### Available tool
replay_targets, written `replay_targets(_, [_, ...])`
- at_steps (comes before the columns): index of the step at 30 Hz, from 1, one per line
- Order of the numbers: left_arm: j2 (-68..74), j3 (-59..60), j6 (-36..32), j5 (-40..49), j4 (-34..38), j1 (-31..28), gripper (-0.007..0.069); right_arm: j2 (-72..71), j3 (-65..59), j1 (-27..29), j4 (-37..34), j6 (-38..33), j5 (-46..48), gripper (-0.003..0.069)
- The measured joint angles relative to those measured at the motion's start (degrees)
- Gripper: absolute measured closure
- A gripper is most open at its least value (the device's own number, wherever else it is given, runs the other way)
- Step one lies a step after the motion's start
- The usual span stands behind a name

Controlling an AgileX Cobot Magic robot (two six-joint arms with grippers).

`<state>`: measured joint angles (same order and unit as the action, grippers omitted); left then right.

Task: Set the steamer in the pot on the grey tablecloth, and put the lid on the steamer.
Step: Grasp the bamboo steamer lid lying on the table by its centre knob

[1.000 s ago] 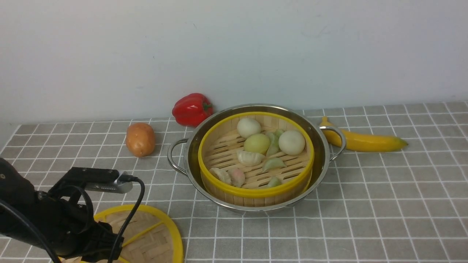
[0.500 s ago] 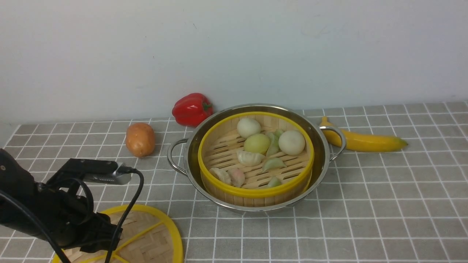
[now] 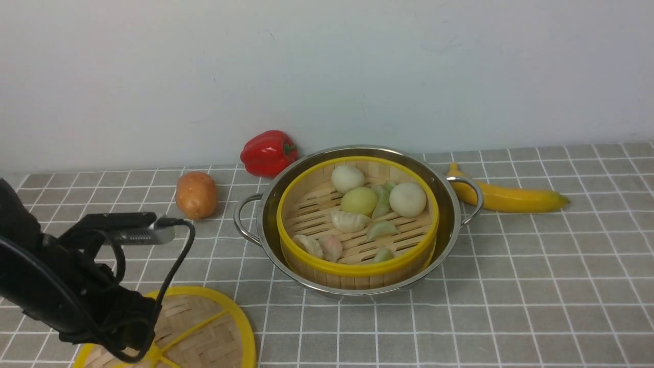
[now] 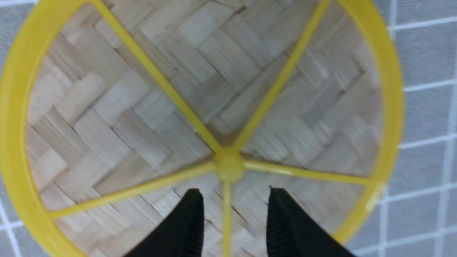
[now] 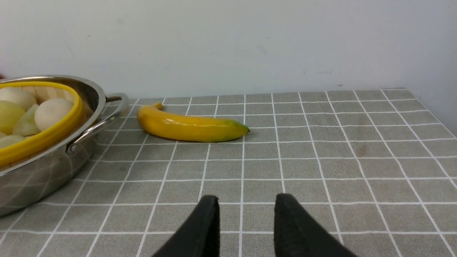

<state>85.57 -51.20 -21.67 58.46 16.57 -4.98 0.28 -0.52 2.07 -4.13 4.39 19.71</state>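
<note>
Under the left arm (image 3: 51, 291), lid (image 3: 207, 332) half-hidden.

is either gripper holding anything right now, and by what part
Nothing held. Left gripper hangs open above the lid, straddling a spoke; right gripper open, empty.

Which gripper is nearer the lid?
Left. The left gripper is directly above the lid, jaws open astride a spoke by its knob; the right gripper is over cloth well short of the banana, right of the pot.
</note>
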Motion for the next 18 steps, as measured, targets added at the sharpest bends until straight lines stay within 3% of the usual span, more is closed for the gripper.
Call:
replay_targets(5, [0.0,-7.7,3.6,9.7,-0.9,0.0,0.0382,0.0,0.0,0.0,0.0,0.0,0.0,0.0419])
replay_targets(15, [0.3,-8.7,4.8,10.7,-2.5,0.8,0.0385,0.0,0.0,0.0,0.0,0.0,-0.1,0.0419])
replay_targets(18, [1.5,-7.3,6.1,11.2,-4.4,3.7,0.0385,0.0,0.0,0.0,0.0,0.0,-0.1,0.0419])
